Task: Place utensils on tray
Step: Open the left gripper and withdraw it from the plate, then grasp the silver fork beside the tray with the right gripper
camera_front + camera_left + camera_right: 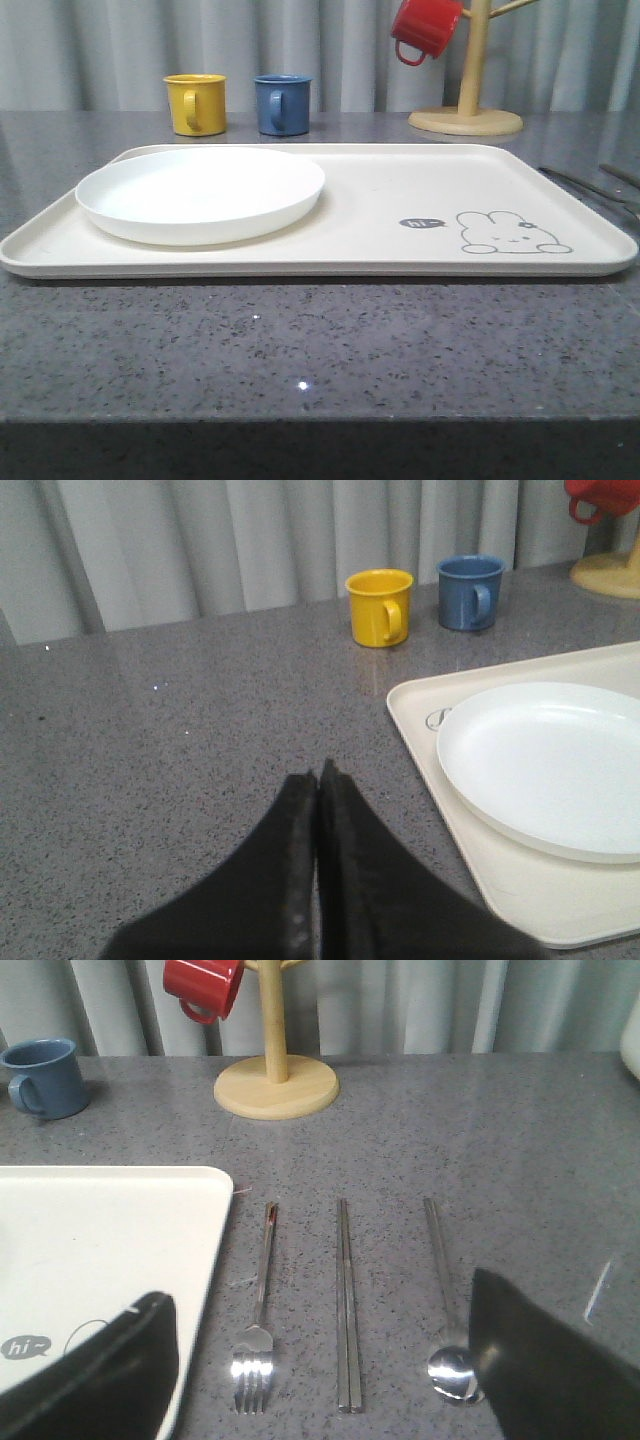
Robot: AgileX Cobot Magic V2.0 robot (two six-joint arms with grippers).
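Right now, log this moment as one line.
stage: not started | fork, chopsticks, spoon: on counter beside tray | left jaws shut, empty | right jaws open above utensils

Soft, even light, faint glints on the grey table (300, 340), near tool fingers (300, 900) blurred

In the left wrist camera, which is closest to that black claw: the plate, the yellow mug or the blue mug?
1. Plate, on the tray, nearest the left gripper.
2. Yellow mug, farther back on the table.
3. Blue mug, beside the yellow one, slightly farther.
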